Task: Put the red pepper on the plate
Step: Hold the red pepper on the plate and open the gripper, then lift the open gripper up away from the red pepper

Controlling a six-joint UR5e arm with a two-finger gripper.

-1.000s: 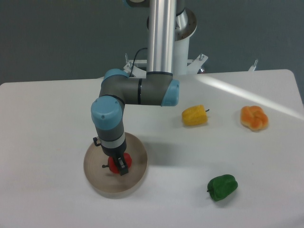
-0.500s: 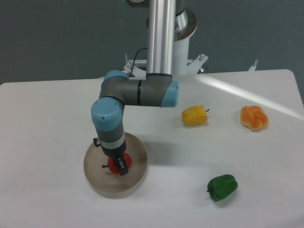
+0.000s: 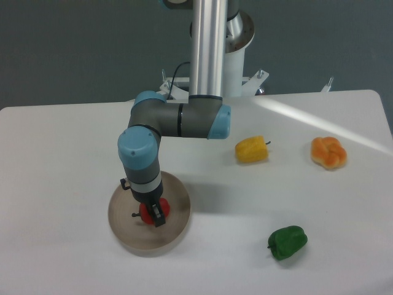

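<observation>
Red pepper [image 3: 146, 212] sits over the middle of the plate [image 3: 178, 212], held between the fingers of the gripper [image 3: 153, 215], which come down on it from above and are clamped on its sides. Red shows on both sides of the dark fingers, and the short stem pokes out to the left. Whether the pepper's underside already touches the plate cannot be told from this angle (the fingers hide the contact).

The plate lies on the white table [image 3: 61, 153] toward the front left, with its rim clear all around and well inside the table edges. The arm [image 3: 178, 118] reaches down from the rear and bends over the plate.

To the right, well apart from the plate, are a yellow pepper [image 3: 252, 149], an orange bun-like item [image 3: 328, 152] near the right edge, and a green pepper [image 3: 287, 242] toward the front. Bare table lies between the plate and all three.
</observation>
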